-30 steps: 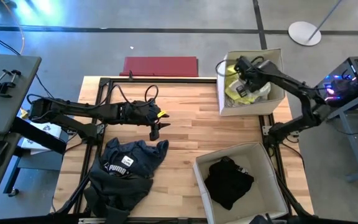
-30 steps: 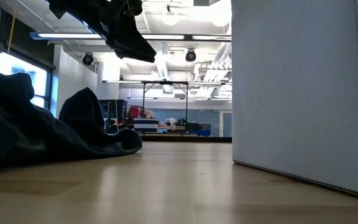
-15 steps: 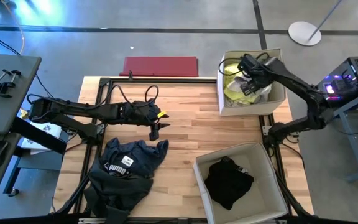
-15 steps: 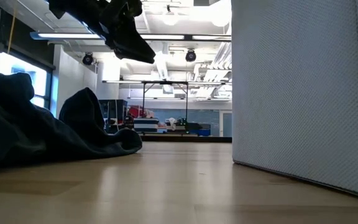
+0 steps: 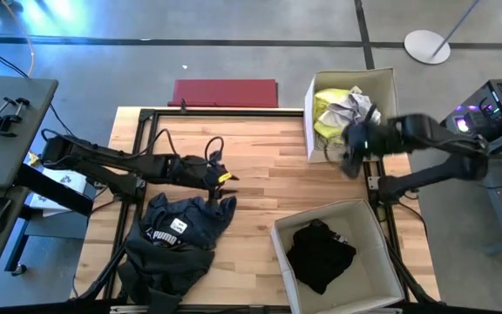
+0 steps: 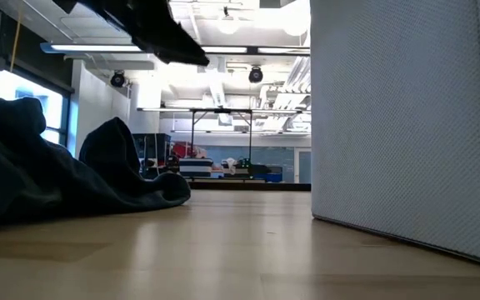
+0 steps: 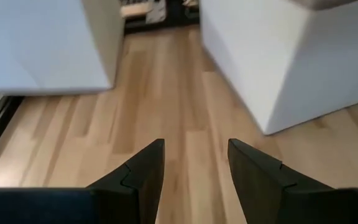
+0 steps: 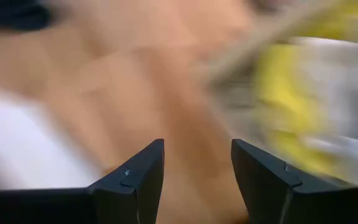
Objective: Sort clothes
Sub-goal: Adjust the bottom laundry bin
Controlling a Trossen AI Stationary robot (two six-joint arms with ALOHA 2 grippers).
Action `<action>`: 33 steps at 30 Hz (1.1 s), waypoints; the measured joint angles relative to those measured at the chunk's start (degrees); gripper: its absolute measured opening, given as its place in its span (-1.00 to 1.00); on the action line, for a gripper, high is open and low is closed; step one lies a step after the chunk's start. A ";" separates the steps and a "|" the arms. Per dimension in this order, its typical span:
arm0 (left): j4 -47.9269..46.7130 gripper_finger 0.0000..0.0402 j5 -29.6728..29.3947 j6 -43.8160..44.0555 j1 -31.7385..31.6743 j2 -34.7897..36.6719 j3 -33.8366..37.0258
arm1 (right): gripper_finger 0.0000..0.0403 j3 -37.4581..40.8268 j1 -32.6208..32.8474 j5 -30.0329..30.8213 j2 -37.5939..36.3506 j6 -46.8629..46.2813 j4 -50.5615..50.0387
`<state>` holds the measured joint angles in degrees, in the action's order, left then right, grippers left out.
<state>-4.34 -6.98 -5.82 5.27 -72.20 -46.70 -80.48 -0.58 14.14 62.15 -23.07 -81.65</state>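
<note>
A navy garment with a white Puma logo (image 5: 177,234) lies bunched at the table's near left; it also shows in the low view (image 6: 48,179). Neon yellow and white-grey clothes (image 5: 340,109) lie in the far white box (image 5: 383,83). A black garment (image 5: 321,257) lies in the near white box (image 5: 356,211). My left gripper (image 5: 220,181) (image 7: 194,146) is open and empty above bare wood, just beyond the navy garment's far edge. My right gripper (image 5: 352,160) (image 8: 194,146) is open and empty at the far box's near wall, blurred.
A flat red mat (image 5: 225,92) lies beyond the table's far edge. Bare wood (image 5: 268,187) lies between the navy garment and the two boxes. The near box's wall (image 6: 407,125) fills the right of the low view.
My right gripper has drawn out of the far box toward the table's near edge, fast and blurred; the yellow and white-grey clothes stay in the box. My left gripper has shifted sideways and turned a little.
</note>
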 joint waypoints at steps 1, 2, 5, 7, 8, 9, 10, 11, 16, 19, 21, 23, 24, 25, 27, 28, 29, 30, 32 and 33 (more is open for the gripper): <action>0.56 -0.18 0.00 -0.33 0.68 0.00 0.00 | -0.12 0.72 3.72 -1.60 0.13 -0.73 1.71; 1.06 -0.18 0.00 -0.65 1.23 0.00 0.00 | -0.12 1.36 7.32 -2.43 0.61 -1.18 3.74; 1.93 -0.18 0.00 -1.93 2.50 0.00 0.00 | -0.12 2.90 16.25 -2.54 3.31 -0.32 11.29; 2.58 -0.18 0.01 -2.40 2.87 0.00 0.00 | -0.12 3.31 20.26 -1.28 6.15 2.19 15.31; 2.68 -0.18 -0.02 -2.39 3.03 0.00 0.00 | -0.12 3.33 21.69 -0.32 7.67 3.20 16.33; 2.86 -0.18 -0.02 -2.39 3.11 0.00 0.00 | -0.12 3.33 22.75 0.39 9.28 3.95 16.65; 2.93 -0.18 -0.02 -2.39 3.11 0.00 0.00 | -0.12 3.33 23.11 0.52 10.82 4.64 16.50; 2.89 -0.18 -0.02 -2.39 3.11 0.00 0.00 | -0.12 3.36 23.17 0.41 12.37 4.94 16.15; 2.73 -0.18 -0.02 -2.39 3.09 0.00 0.00 | -0.15 3.16 22.13 -2.31 18.45 4.92 13.11; 2.73 -0.18 -0.04 -2.39 3.09 0.00 0.00 | -0.32 3.53 21.00 -3.98 20.92 3.46 8.39; 2.68 -0.18 -0.04 -2.39 3.09 0.00 0.00 | -0.53 3.38 20.36 -3.83 20.89 2.27 4.70; 2.63 -0.18 -0.04 -2.39 3.09 0.00 0.00 | -0.78 3.37 19.86 -3.08 20.72 1.42 0.28; 2.64 -0.18 -0.04 -2.39 3.09 0.00 0.00 | -0.88 3.38 19.71 -2.50 20.72 0.95 -0.97; 2.62 -0.18 -0.04 -2.39 3.09 0.00 0.00 | -0.94 3.38 19.71 -1.90 20.69 0.58 -2.23; 2.60 -0.18 -0.06 -2.38 3.09 0.00 0.00 | -0.92 3.38 19.71 -0.81 20.27 -1.34 -5.71; 2.54 -0.18 -0.05 -2.39 3.09 0.00 0.00 | -0.90 3.38 19.71 -0.79 20.08 -2.23 -7.69; 2.54 -0.18 -0.07 -2.37 3.09 0.00 0.00 | -0.90 3.39 19.71 -0.96 19.89 -2.86 -8.90; 2.52 -0.18 -0.07 -2.38 3.09 0.00 0.00 | -0.90 3.40 19.71 -1.56 19.79 -2.95 -9.08; 2.48 -0.18 -0.07 -2.36 3.09 0.00 0.00 | -0.96 3.40 20.07 -4.65 19.32 -2.32 -8.48; 2.44 -0.18 -0.07 -2.36 3.09 0.00 0.00 | -0.98 3.40 20.40 -6.23 19.17 -2.40 -8.32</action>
<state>-1.90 -7.05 -8.19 8.36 -72.20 -46.70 -77.08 19.82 7.91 81.32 -25.47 -89.97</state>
